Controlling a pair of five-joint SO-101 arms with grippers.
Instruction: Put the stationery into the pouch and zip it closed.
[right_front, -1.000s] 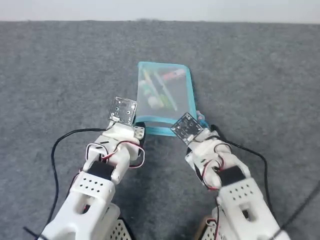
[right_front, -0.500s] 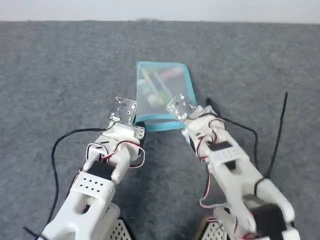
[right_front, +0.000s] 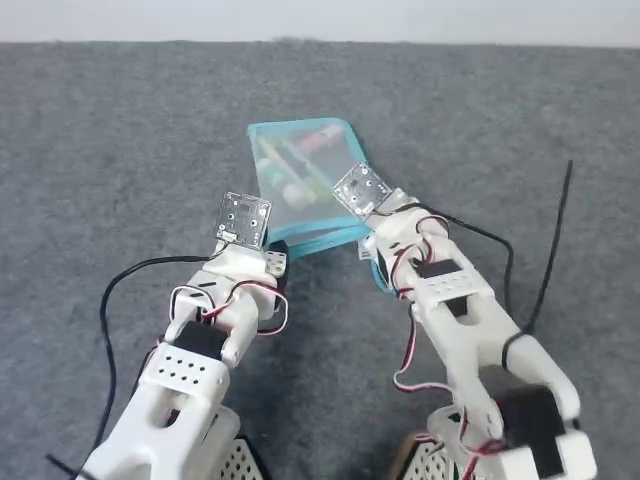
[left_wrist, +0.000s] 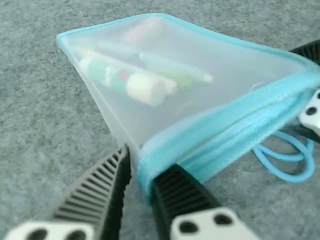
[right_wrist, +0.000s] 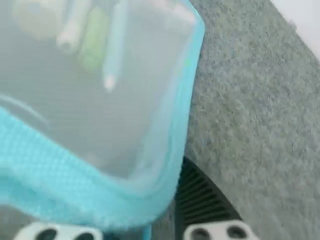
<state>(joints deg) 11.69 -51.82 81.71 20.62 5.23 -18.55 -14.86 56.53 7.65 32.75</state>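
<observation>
Here, the pouch (right_front: 300, 185), with stationery (left_wrist: 131, 84) seen inside, is set askew on the grey mat (right_front: 120, 130). One near corner is pinched by the left gripper (left_wrist: 141, 186), the other by the right gripper (right_wrist: 167, 212).

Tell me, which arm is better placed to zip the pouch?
Right, probably: the right end effector sits by the loop, while the left end effector pins the other corner of the pouch.

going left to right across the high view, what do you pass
left arm's black cable → left arm → pouch → right arm → right arm's black cable
</observation>
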